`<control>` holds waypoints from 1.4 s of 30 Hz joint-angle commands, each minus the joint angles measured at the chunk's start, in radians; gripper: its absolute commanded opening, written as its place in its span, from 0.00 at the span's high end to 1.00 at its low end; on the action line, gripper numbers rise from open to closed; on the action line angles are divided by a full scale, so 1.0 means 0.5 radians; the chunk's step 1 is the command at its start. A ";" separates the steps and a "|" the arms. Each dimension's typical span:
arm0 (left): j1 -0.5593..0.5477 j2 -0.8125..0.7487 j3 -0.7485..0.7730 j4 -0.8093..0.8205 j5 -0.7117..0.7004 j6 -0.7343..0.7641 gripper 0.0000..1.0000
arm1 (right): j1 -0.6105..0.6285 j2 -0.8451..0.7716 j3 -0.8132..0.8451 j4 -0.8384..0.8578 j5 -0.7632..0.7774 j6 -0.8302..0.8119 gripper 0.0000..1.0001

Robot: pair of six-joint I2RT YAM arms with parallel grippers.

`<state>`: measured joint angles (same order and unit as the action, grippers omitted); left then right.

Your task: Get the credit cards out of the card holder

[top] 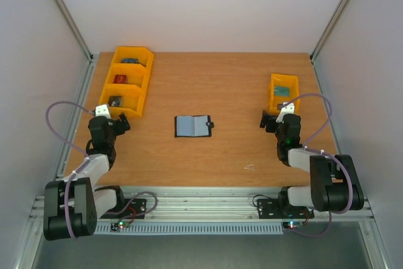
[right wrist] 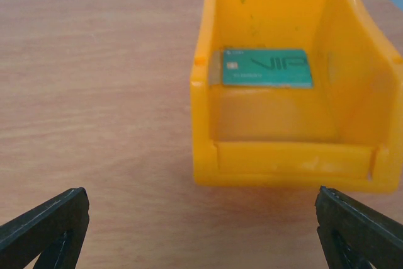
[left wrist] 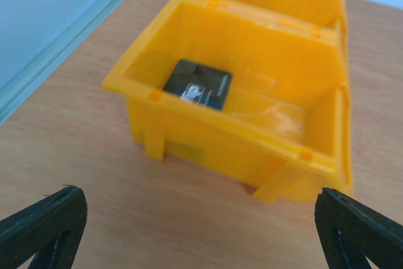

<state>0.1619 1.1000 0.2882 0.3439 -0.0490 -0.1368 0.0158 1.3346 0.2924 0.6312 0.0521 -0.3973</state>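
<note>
The card holder (top: 193, 126) lies spread open on the middle of the wooden table, blue-grey panels up, its black snap tab pointing right. I cannot make out any credit cards in it from the top view. My left gripper (top: 118, 124) hovers at the left, well apart from the holder, and in the left wrist view the left gripper (left wrist: 198, 194) is open and holds nothing. My right gripper (top: 268, 120) hovers at the right, just as far from the holder. In the right wrist view the right gripper (right wrist: 201, 194) is also wide open and holds nothing.
A row of yellow bins (top: 129, 80) stands at the back left; the nearest bin (left wrist: 208, 140) holds a small black square item (left wrist: 198, 84). A single yellow bin (right wrist: 283, 155) at the right holds a green VIP card (right wrist: 267, 67). Metal rails border the table.
</note>
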 commanded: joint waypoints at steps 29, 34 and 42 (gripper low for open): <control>-0.287 0.898 0.237 1.038 0.194 0.267 0.01 | -0.091 0.510 0.096 0.701 -0.202 -0.158 0.02; -0.287 0.905 0.235 1.059 0.196 0.267 0.01 | -0.099 0.508 0.099 0.701 -0.206 -0.147 0.01; -0.286 0.913 0.242 1.057 0.197 0.267 0.01 | -0.099 0.511 0.105 0.692 -0.203 -0.141 0.01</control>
<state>0.0200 1.5494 0.3679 0.7712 0.0383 -0.0315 -0.0254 1.5963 0.3229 0.9215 -0.0708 -0.4759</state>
